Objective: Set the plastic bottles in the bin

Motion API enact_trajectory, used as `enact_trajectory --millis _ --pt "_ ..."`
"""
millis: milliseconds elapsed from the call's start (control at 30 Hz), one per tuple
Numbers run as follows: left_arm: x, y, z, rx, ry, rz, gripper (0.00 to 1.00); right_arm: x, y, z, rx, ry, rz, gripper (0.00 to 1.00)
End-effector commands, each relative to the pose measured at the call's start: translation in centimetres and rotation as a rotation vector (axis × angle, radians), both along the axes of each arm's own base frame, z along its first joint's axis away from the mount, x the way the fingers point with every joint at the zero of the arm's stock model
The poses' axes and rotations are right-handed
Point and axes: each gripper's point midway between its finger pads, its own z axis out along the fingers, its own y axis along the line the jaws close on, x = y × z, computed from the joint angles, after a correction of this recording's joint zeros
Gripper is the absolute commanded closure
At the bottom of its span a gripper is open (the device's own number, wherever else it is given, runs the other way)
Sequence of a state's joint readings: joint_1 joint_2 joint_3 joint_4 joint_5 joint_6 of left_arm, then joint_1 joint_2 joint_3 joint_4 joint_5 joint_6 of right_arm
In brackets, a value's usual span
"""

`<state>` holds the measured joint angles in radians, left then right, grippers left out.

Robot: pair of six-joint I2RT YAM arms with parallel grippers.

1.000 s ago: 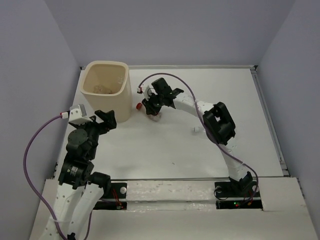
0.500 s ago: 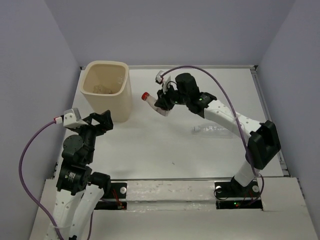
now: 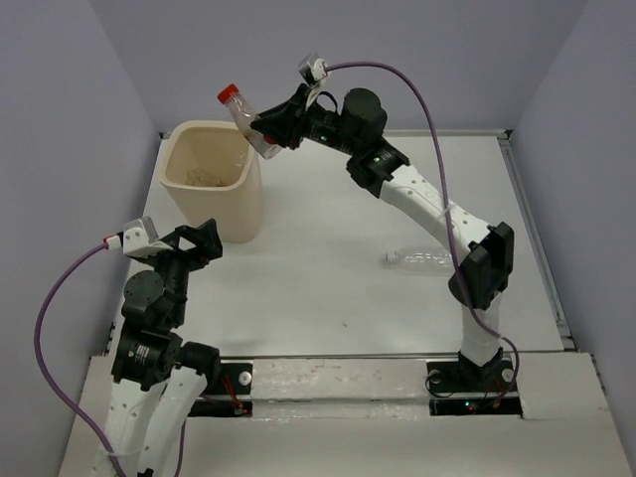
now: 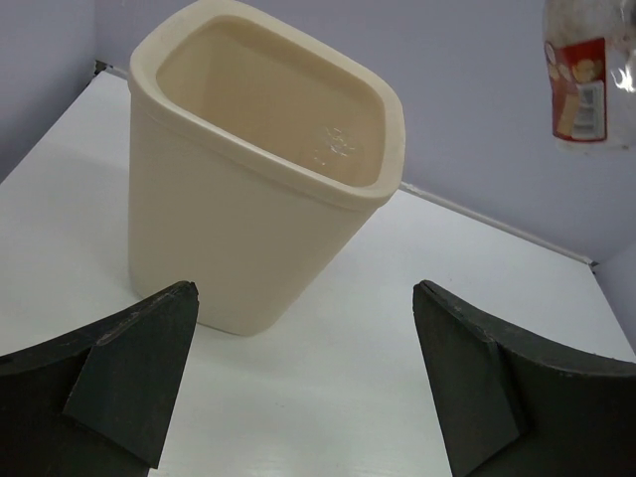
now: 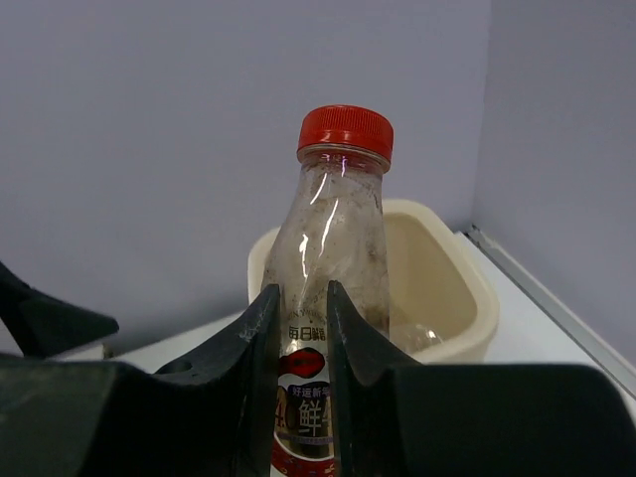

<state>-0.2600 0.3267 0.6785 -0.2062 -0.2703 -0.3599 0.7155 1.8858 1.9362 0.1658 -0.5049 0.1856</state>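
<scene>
Your right gripper point(image 3: 264, 135) is clamping tight on a plastic bottle point(image 3: 241, 111) with a red cap, its two fingers pressing the lower body on either side, across a label with red print. In the right wrist view the bottle point(image 5: 333, 248) is rising out of the gripper point(image 5: 303, 328) cap uppermost. From above it is leaning, cap pointing up and toward the left. You are holding it in the air by the far right corner of the bin point(image 3: 234, 214); whether it is hanging over the opening or just beside the rim cannot be told. The cream bin is standing upright at the far left of the tabletop point(image 3: 328, 288), and something clear is lying at its bottom, too faint to make out. Your left gripper point(image 3: 199, 238) is hovering wide open and gripping nothing, just in front of the bin and facing it, so that the bin point(image 4: 229, 229) is filling its wrist view between the spread fingers. A second clear bottle point(image 3: 422, 258) is lying on its side on the tabletop, well apart from the bin, under your right arm.
</scene>
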Motion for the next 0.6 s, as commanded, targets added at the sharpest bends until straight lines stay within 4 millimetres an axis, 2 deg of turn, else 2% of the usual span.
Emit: enact_trajectory --millis 0,33,67,100,133,167,200,233,267,300,367,400,433,467,500,533,567 --pt "-0.2 0.4 1.5 -0.002 -0.056 0.013 0.01 0.1 4.0 3.9 0.199 -0.017 0.049 1.0" --pt "-0.2 0.3 1.5 -0.002 -0.057 0.01 0.01 0.0 5.2 3.9 0.212 -0.021 0.039 1.0" --pt "-0.2 0.3 1.6 -0.002 -0.057 0.009 0.01 1.1 6.7 2.1 0.213 -0.016 0.03 1.0" --pt "-0.2 0.2 1.5 0.0 -0.057 0.006 0.01 1.4 6.7 3.9 0.261 -0.048 0.025 1.0" --pt "-0.1 0.2 1.5 -0.002 -0.057 0.004 0.01 1.3 7.5 4.1 0.287 -0.056 0.035 1.0" --pt "-0.1 0.2 1.5 -0.001 -0.056 0.004 0.01 2.2 9.5 1.3 0.277 -0.004 0.048 1.0" --pt "-0.1 0.2 1.5 0.0 -0.057 0.004 0.01 2.8 9.9 1.0 0.29 0.001 0.045 1.0" --pt "-0.1 0.2 1.5 0.0 -0.056 0.003 0.01 2.5 10.0 3.0 0.337 -0.024 0.037 0.96" --pt "-0.1 0.2 1.5 -0.001 -0.056 0.003 0.01 2.7 10.6 2.5 0.343 -0.014 0.029 0.89" --pt "-0.2 0.2 1.4 -0.001 -0.053 0.004 0.01 3.6 11.0 1.4 0.34 0.0 0.002 0.71" --pt "-0.2 0.3 1.4 -0.002 -0.051 0.007 0.01 3.9 11.2 0.3 0.32 0.009 -0.01 0.53" --pt "-0.3 0.2 1.4 -0.002 -0.051 0.006 0.01 3.2 10.1 2.2 0.341 -0.012 -0.016 0.47" --pt "-0.3 0.2 1.4 0.0 -0.051 0.006 0.01 3.0 9.7 2.5 0.344 -0.019 -0.026 0.39" --pt "-0.2 0.2 1.4 -0.002 -0.052 0.006 0.01 3.4 9.6 0.9 0.32 -0.012 -0.05 0.38" --pt "-0.2 0.2 1.4 -0.001 -0.05 0.003 0.01 3.1 9.1 1.5 0.318 -0.022 -0.058 0.38" --pt "-0.2 0.1 1.5 -0.002 -0.052 -0.001 0.01 1.8 7.5 4.4 0.35 -0.06 -0.061 0.38" --pt "-0.1 0.0 1.4 0.001 -0.049 -0.005 0.01 1.4 7.0 4.9 0.352 -0.071 -0.066 0.38"
